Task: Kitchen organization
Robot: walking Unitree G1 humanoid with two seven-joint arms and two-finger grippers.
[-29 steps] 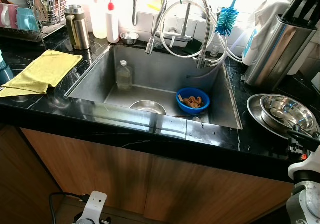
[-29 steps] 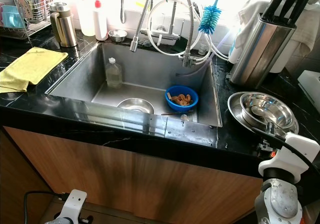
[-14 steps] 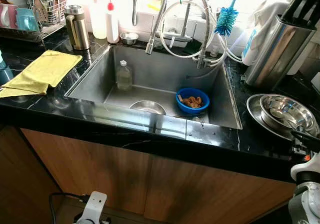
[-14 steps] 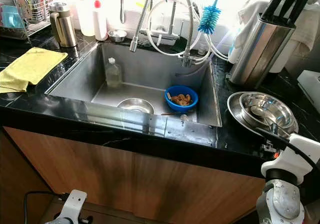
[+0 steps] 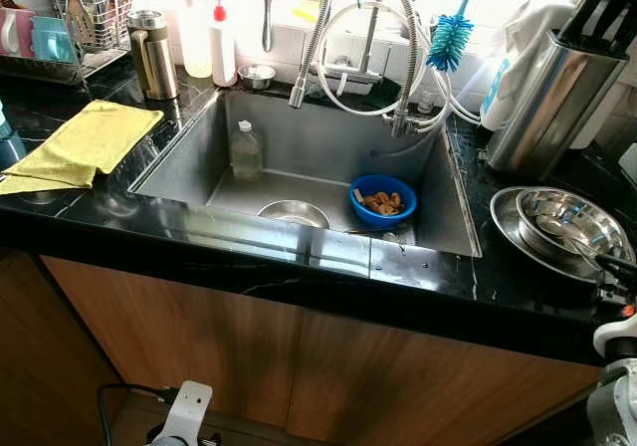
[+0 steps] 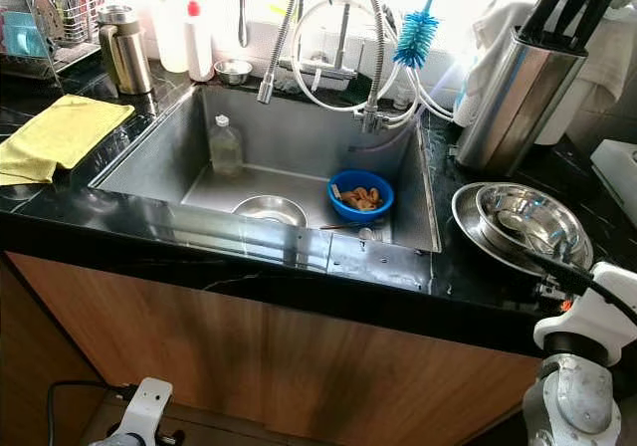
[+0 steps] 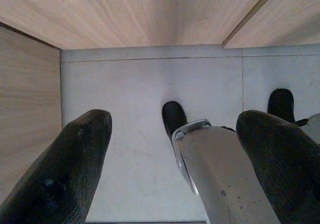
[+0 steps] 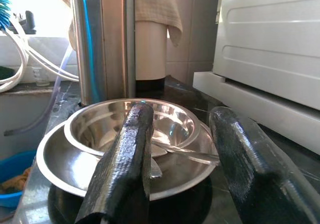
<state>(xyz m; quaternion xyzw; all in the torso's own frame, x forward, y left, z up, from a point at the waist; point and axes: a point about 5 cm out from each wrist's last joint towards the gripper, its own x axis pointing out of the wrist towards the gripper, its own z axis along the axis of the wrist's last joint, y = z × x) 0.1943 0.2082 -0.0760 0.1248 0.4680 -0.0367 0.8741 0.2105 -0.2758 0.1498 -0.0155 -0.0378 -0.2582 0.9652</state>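
Black-fingered right gripper point(image 8: 182, 169) level at stacked steel bowls point(image 8: 130, 129), fingers apart, empty; left gripper point(image 7: 175, 164) hangs low, spread.

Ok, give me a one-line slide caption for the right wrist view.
Open right gripper poised at the rim of stacked steel bowls on the black counter.

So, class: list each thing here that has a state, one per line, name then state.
Blue bowl: in sink, holding food scraps.
Steel bowls: nested on counter right of sink, upright.
Bottle: upright in sink, capped.
Yellow cloth: folded, on counter.
Right gripper: open, at the steel bowls.
Left gripper: open, idle.
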